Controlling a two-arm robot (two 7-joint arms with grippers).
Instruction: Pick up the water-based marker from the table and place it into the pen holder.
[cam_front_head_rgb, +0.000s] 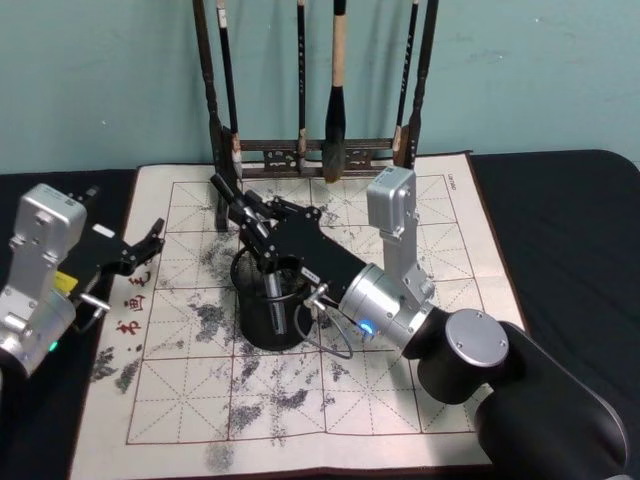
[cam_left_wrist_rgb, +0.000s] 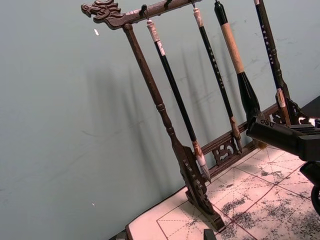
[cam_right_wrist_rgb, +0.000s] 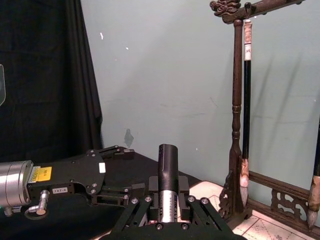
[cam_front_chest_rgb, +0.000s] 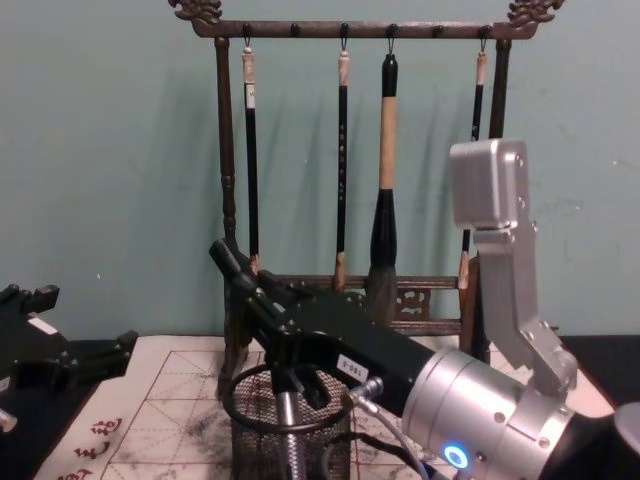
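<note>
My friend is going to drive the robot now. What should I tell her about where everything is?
Right gripper: shut on the water-based marker, held tilted over the pen holder, which stands on the calligraphy mat on the table.
Left gripper: open, idle at the mat's left edge.
Done: marker picked up and brought above the holder.
Left: its lower end looks to be at or inside the rim, though this is unclear; lower it in, open the gripper, pull back.
Mind the brush rack just behind.
</note>
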